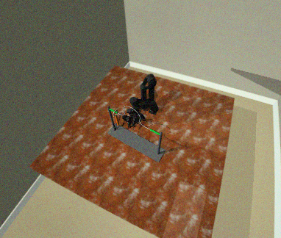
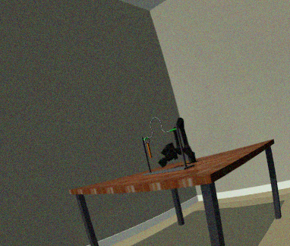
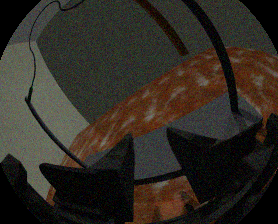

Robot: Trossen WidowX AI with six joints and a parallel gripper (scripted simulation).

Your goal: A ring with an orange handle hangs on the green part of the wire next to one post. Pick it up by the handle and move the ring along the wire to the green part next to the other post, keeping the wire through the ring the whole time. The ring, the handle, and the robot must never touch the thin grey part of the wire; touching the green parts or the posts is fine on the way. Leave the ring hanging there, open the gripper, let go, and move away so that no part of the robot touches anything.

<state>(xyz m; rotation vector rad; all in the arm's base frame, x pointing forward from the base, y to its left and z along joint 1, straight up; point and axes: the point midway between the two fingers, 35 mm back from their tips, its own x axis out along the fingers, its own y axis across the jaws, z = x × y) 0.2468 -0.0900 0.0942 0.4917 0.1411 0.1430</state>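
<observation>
The orange handle (image 1: pixel 116 120) (image 2: pixel 149 150) (image 3: pixel 165 27) hangs down from the ring (image 2: pixel 147 140), which is on the green part (image 1: pixel 112 111) (image 2: pixel 145 139) next to the left post (image 1: pixel 112 120) (image 2: pixel 146 156) (image 3: pixel 223 55). The other green part (image 1: pixel 155 132) (image 2: pixel 173 130) is next to the right post (image 1: pixel 159 143) (image 2: pixel 182 152) (image 3: pixel 52 138). The thin grey wire (image 2: pixel 156 118) (image 3: pixel 32 60) arches between them. My gripper (image 1: pixel 129 123) (image 2: pixel 163 162) (image 3: pixel 150 135) is partly open and empty, low beside the stand, right of the handle in the top and exterior views. The handle is ahead of the fingers in the wrist view.
The posts rise from a flat grey base (image 1: pixel 137 143) (image 3: pixel 157 150) on the brown table (image 1: pixel 103 180) (image 2: pixel 224 167). In the top view the arm (image 1: pixel 149 92) stands behind the wire, and the grey wire's arch passes in front of the gripper. Walls surround the table's far sides.
</observation>
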